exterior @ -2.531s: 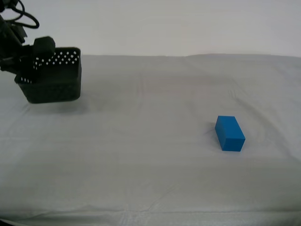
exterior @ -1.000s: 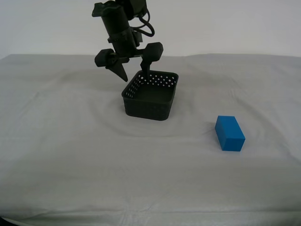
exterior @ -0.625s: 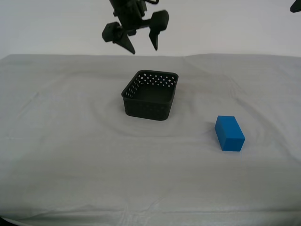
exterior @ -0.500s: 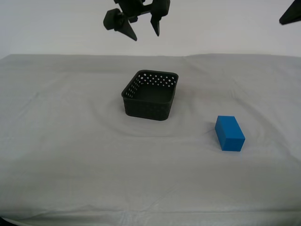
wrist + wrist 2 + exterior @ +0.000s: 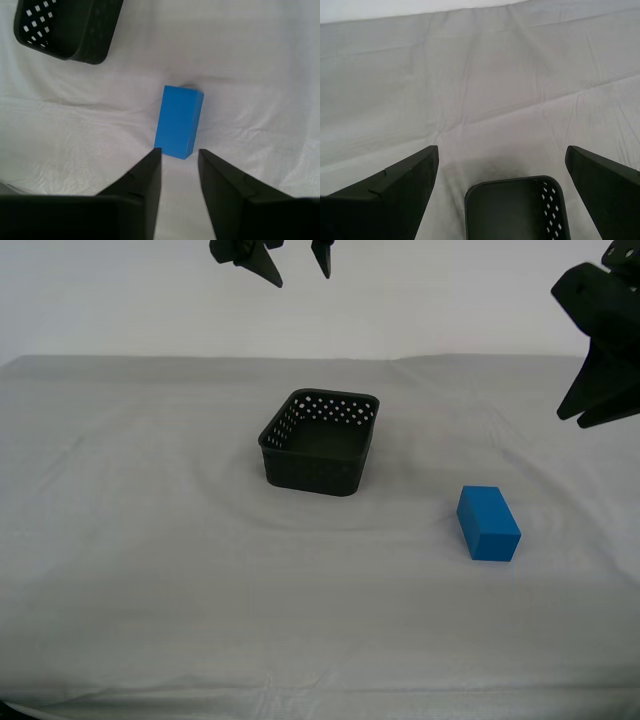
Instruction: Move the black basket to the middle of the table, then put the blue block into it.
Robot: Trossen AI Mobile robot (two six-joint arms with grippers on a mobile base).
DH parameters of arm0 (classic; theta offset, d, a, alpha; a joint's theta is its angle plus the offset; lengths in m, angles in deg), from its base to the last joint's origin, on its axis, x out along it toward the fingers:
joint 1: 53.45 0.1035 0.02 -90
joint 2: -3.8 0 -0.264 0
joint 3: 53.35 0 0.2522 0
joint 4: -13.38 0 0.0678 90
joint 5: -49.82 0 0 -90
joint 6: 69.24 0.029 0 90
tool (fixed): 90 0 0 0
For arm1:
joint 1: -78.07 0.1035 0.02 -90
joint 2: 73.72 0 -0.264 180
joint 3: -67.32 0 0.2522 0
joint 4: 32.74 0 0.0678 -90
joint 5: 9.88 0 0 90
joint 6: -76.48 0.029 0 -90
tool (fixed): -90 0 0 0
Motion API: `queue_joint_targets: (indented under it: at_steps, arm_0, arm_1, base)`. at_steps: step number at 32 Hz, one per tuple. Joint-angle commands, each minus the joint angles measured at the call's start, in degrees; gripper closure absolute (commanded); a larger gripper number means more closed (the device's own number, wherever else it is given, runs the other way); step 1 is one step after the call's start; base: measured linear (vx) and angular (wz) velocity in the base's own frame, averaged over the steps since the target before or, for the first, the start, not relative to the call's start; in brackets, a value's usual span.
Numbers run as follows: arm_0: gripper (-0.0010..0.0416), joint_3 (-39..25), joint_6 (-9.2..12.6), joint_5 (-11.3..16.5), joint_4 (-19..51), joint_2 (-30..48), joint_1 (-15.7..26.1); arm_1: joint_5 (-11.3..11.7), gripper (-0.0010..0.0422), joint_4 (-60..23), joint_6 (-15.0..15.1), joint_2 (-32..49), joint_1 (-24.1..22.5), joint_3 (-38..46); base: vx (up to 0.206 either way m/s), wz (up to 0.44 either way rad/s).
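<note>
1. The black basket (image 5: 320, 443) stands upright near the middle of the table (image 5: 150, 570), empty, so I judge the first step done and the block step now in hand.
2. My second gripper (image 5: 290, 258) hangs high above the basket, jaws spread wide, holding nothing.
3. My first gripper (image 5: 179, 165) hovers over the blue block (image 5: 488, 523), jaws only narrowly parted and empty; the block lies flat on the cloth, well apart from the basket, towards the exterior view's right.
4. Next, I reckon the first gripper's jaws must open wider than the block's short side, then descend astride it.
5. The cloth is pale grey-white and slightly wrinkled, with a plain light wall (image 5: 450, 290) behind.
</note>
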Motion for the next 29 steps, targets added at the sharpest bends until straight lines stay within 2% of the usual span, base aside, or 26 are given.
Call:
queue_joint_targets:
  at_steps: [1,5,10,11,13,15,18,19,21,22,25,29]
  arm_0:
    - [0.0238,0.1,0.2,-0.2,-2.1,4.0,0.7]
    - [0.0138,0.0,0.1,-0.2,-4.1,11.5,1.4]
    - [0.0069,-0.7,0.1,-0.1,-5.3,19.7,1.7]
    - [0.0052,-1.8,0.2,-0.1,-5.5,23.8,1.8]
    - [0.0052,-3.5,0.2,-0.1,-7.2,28.5,2.1]
    - [0.0055,-4.1,0.2,-0.2,-7.7,29.7,2.5]
    - [0.0063,-8.4,0.2,-0.3,-9.6,35.0,7.3]
    - [0.0062,-8.9,0.2,-0.8,-9.6,35.7,8.0]
    - [0.0055,-11.0,0.2,-4.6,-9.6,38.6,10.2]
    - [0.0053,-11.3,0.2,-5.3,-9.5,39.2,10.6]
    - [0.0044,-13.1,2.1,-5.2,-9.2,42.3,12.0]
    - [0.004,-14.0,3.0,-5.6,-9.3,46.1,12.2]
  arm_1:
    - [0.1,0.0062,0.0,1.0,0.0,0.2,0.0]
    - [0.1,0.0062,-0.1,1.8,0.0,0.4,0.0]
    - [0.1,0.0062,-0.1,3.1,0.0,0.6,0.0]
    - [0.1,0.0062,-0.1,3.6,0.0,0.7,0.0]
    - [0.1,0.0062,0.0,4.1,0.0,0.8,0.0]
    - [0.1,0.0062,-0.1,4.5,0.0,0.9,0.0]
    - [0.9,0.0062,-0.1,5.6,0.0,1.1,0.0]
    - [0.9,0.0062,-0.1,5.8,0.0,1.2,0.0]
    - [0.9,0.0062,-0.1,6.3,0.0,1.3,0.0]
    - [0.9,0.0062,-0.1,6.4,0.0,1.4,0.0]
    - [0.9,0.0062,-0.2,6.7,0.0,1.5,0.0]
    - [0.9,0.0062,-0.4,7.0,0.0,1.7,0.0]
  base:
    - [0.0,0.0]
    - [0.0,0.0]
    - [0.0,0.0]
    - [0.0,0.0]
    - [0.0,0.0]
    - [0.0,0.0]
    - [0.0,0.0]
    - [0.0,0.0]
    - [0.0,0.0]
    - [0.0,0.0]
    - [0.0,0.0]
    - [0.0,0.0]
